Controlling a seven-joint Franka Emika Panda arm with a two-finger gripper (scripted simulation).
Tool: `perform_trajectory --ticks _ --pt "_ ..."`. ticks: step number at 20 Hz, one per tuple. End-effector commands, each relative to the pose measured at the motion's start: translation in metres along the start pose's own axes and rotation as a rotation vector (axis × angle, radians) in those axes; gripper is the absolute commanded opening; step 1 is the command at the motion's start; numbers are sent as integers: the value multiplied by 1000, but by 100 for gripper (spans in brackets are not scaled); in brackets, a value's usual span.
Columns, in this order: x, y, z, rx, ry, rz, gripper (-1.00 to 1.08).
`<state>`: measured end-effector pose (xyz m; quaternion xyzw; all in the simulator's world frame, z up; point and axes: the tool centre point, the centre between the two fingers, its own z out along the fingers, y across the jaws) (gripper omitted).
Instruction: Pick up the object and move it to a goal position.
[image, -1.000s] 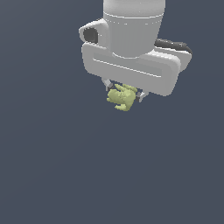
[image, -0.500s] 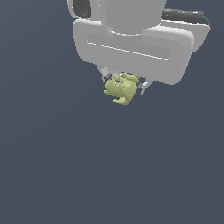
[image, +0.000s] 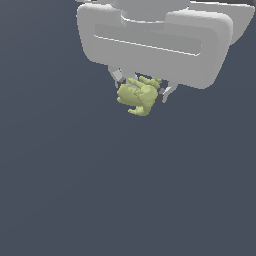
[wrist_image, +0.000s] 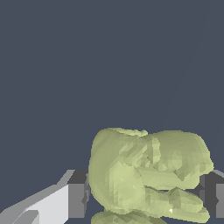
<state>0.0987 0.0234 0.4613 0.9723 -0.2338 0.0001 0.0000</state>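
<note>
The object (image: 138, 96) is a small lumpy yellow-green thing hanging under the white hand in the exterior view. My gripper (image: 141, 89) is shut on it, one grey finger on each side. The wrist view shows the object (wrist_image: 146, 175) large and close, pressed between the two dark fingertips (wrist_image: 78, 194). The wide white hand body fills the top of the exterior view and hides the upper part of the fingers. No goal marker shows in either view.
A flat dark grey-blue floor (image: 125, 190) lies below and around the gripper. No other objects or edges are in view.
The hand with the object has grown larger in the exterior view and shifted slightly upward in it. The object stays held between the fingers.
</note>
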Motion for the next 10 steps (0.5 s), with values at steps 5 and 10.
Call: perform_trajectory --ticks 5,10 --pt "2 0 -4 0 0 0 -100" --pt "2 0 -5 0 0 0 -100"
